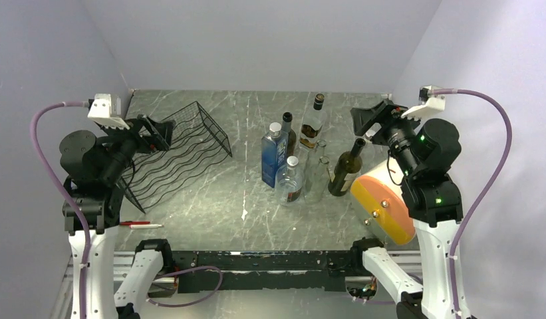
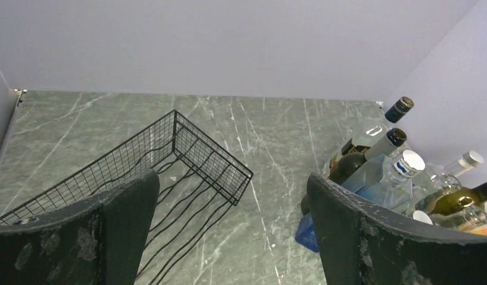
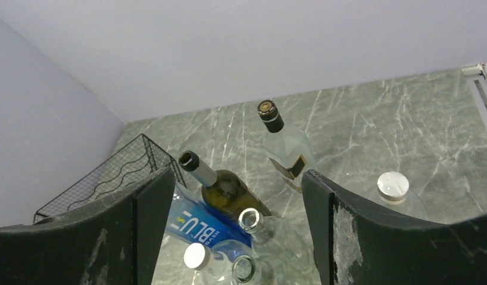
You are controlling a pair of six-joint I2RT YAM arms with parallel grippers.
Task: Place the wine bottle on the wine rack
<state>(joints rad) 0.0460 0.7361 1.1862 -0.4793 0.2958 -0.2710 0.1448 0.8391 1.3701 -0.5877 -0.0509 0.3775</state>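
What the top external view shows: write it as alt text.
Several bottles stand clustered right of centre on a marble table; a black wire wine rack, holding none, sits at left. The left tool and right tool hang open at the sides.

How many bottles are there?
8: blue square bottle, dark bottle behind it, black-capped clear bottle farthest back, silver-capped clear bottle nearest, two uncapped clear bottles beside it, green wine bottle, white-capped clear bottle rightmost. More may hide.
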